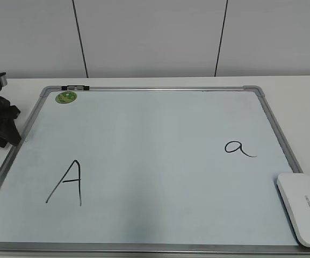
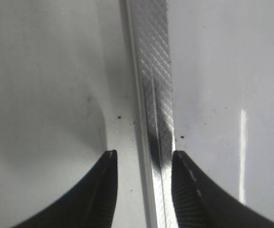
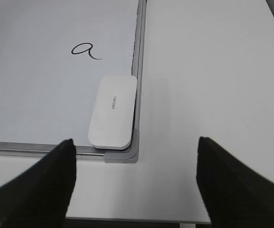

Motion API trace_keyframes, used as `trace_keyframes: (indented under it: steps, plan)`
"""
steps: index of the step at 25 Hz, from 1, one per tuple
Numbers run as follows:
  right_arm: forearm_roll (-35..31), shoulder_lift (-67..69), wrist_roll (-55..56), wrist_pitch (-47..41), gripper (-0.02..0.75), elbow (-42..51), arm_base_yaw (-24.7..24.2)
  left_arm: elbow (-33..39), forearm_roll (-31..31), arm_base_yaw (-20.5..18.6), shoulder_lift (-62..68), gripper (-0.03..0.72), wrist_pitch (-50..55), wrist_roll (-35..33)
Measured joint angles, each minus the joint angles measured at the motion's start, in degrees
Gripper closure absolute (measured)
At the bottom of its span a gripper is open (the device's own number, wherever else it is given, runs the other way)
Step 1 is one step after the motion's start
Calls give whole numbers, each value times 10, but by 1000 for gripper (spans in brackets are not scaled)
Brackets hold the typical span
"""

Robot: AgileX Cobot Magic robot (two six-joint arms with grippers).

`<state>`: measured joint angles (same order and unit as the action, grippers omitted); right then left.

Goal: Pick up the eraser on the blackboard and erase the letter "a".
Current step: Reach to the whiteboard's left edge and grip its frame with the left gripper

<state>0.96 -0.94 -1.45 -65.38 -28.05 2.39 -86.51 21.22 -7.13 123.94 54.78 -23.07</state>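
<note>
We are at the very start: the eraser (image 3: 113, 110) lies untouched in the near right corner of the blackboard (image 1: 144, 140), against the frame, with the letter "a" (image 1: 239, 148) just beyond it. Our right gripper (image 3: 136, 183) hangs above the table edge, jaws wide apart. The left gripper (image 2: 144, 164) rests at the board's left frame, fingers parted (and idle). Next we judge the right arm must descend and straddle the eraser's narrow sides.

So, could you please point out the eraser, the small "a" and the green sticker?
eraser (image 3: 112, 111): right wrist view, middle of its top.
small "a" (image 1: 235, 147): exterior view, its loop.
green sticker (image 1: 66, 97): exterior view, its centre.
</note>
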Motion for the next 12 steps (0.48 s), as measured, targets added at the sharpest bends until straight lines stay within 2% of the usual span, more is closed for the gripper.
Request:
trace_keyframes:
  steps: [12]
  plan:
    - [0,0,0,0,151,0,0,-3,0,0,12,414,-1,0]
